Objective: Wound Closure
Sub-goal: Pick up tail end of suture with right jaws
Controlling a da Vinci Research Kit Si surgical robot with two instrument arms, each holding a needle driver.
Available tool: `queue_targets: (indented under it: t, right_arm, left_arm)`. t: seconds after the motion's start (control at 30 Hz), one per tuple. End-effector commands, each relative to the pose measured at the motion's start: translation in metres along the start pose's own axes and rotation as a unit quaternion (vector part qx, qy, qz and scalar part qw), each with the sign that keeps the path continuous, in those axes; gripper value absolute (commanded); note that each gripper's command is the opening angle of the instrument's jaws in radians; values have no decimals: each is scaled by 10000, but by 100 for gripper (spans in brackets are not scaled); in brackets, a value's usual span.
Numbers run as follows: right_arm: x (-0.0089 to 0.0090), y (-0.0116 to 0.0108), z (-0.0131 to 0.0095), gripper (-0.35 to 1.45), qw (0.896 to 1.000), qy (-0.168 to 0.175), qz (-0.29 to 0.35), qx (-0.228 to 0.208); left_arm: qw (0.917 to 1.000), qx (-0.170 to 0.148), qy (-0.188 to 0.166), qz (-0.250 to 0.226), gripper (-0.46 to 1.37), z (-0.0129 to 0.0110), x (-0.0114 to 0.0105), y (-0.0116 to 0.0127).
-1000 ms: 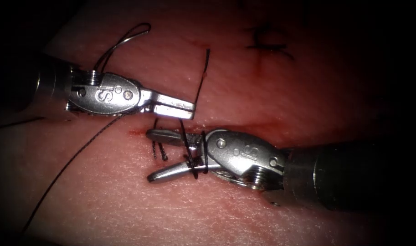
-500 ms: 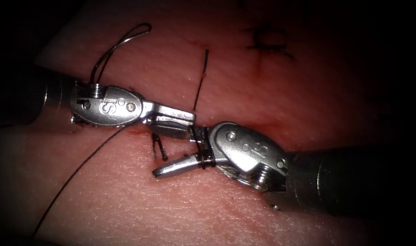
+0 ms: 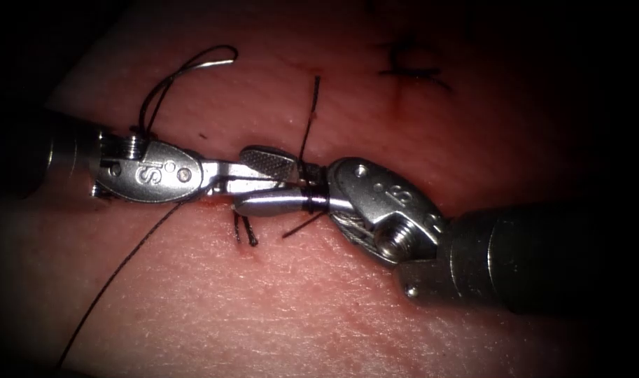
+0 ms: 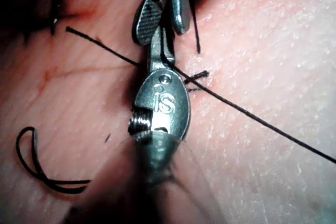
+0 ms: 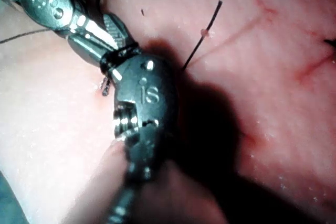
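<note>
My left tool (image 3: pixel 289 183) comes in from the left with its jaws shut on the thread (image 3: pixel 123 262), which trails off toward the lower left. Its tip lies between the open jaws of my right tool (image 3: pixel 242 180). Thread is looped around the base of the right jaws (image 3: pixel 309 200). They hold nothing. A short thread tail (image 3: pixel 309 115) stands up just behind them. The curved needle (image 3: pixel 206 61) lies free on the tissue at the upper left, not in it. The left wrist view shows my left tool (image 4: pixel 159 9) under the right tool's pads (image 4: pixel 145 20). The right wrist view shows my right tool (image 5: pixel 92 31).
The cut (image 3: pixel 208 204) runs across under the tools with red fluid on it. Two short thread ends (image 3: pixel 245 231) stick out of the tissue just below the jaws. A finished stitch (image 3: pixel 410 66) sits at the upper right.
My right tool has moved up to the left tool, and its open jaws now straddle the left tip. The thread loops have stayed on its jaws. The left tool shifted slightly left.
</note>
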Motion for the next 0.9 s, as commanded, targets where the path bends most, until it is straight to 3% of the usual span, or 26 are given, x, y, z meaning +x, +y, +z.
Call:
queue_targets:
  t: [0.03,0.23,0.47,0.67,0.9]
  right_arm:
    - [0,0,0,50,9998,43,95,-165]
    - [1,3,-5,47,9971,174,403,-621]
    - [2,4,-6,58,9907,124,392,-1296]
    - [-1,9,-5,100,9829,123,343,-1806]
    - [-7,15,-3,120,9788,111,321,-2018]
  left_arm:
    - [9998,163,-78,23,-35,-2,1,4]
    - [9965,740,-314,230,-35,-16,2,23]
    - [9928,1027,-455,407,-35,-22,9,32]
    - [9907,1129,-527,556,-35,-19,19,36]
    - [9910,1067,-514,630,-35,-10,23,37]
